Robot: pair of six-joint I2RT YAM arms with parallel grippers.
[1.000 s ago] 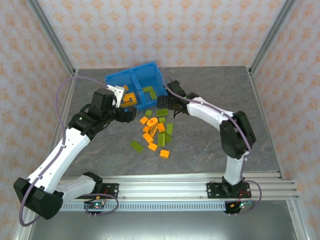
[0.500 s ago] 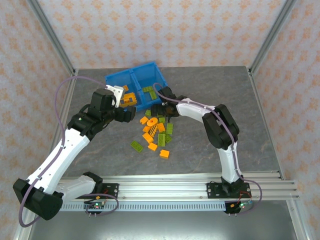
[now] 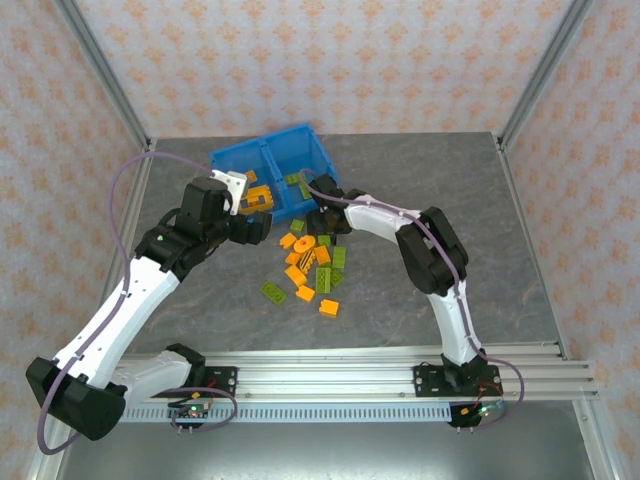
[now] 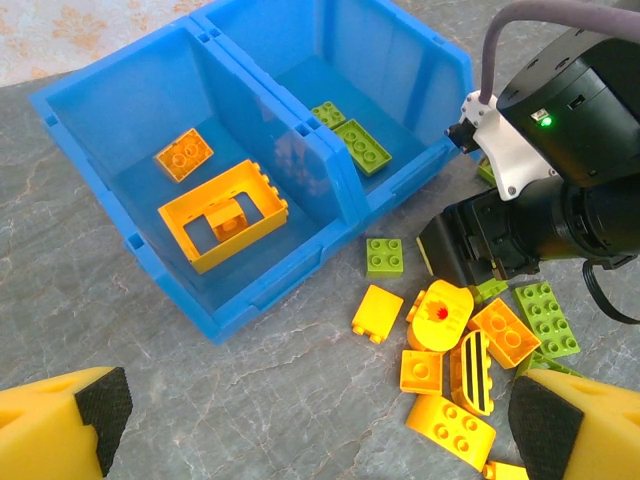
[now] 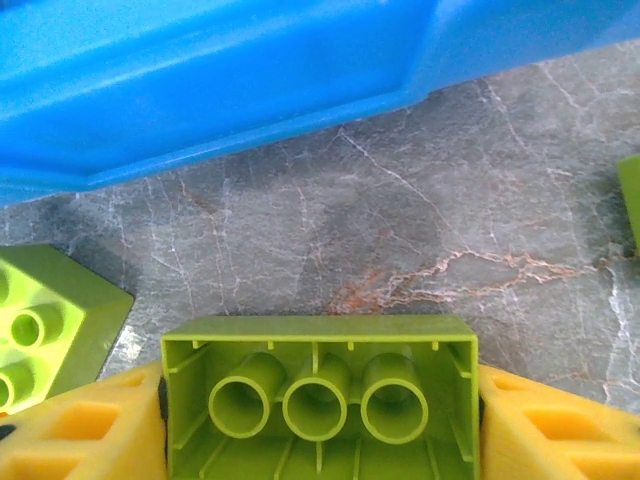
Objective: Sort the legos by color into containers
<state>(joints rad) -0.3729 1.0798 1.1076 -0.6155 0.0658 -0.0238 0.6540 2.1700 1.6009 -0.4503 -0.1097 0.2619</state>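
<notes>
Legos (image 3: 312,265), top view: mostly loose in a mixed orange and green heap on the desk (image 3: 450,180), just in front of the blue bin (image 3: 262,148). Partly sorted already: orange pieces in the left compartment, green in the right, so each colour's home is fixed. Left arm (image 3: 150,270) poised by the orange side. Right arm (image 3: 420,240) bent far over to the bin's near wall, at the heap's far edge, presumably to serve the green side.

Left wrist view: left fingers (image 4: 590,430) spread wide, nothing between them, hovering above bin and heap. Probably kept clear while the other arm works. Orange frame piece (image 4: 222,215) and small orange brick (image 4: 183,155) lying in one compartment. Two green bricks (image 4: 350,135) lying beside the centre wall in the other. Right arm low over the desk by the bin's front corner, next to a square green brick (image 4: 385,255).

Right wrist view: right fingers (image 5: 560,430) clamped on a green brick (image 5: 320,400), one at each short end, its hollow underside with three tubes turned to the camera. Gripped by the ends, likely because those flat faces give the pads a square seat. Cannot tell whether lifted off the desk yet. Blue wall just ahead, so probably a short carry up and over into the green compartment. Second green brick (image 5: 50,320) on the desk at the left edge, close beside the grasp; some risk of nudging it.
</notes>
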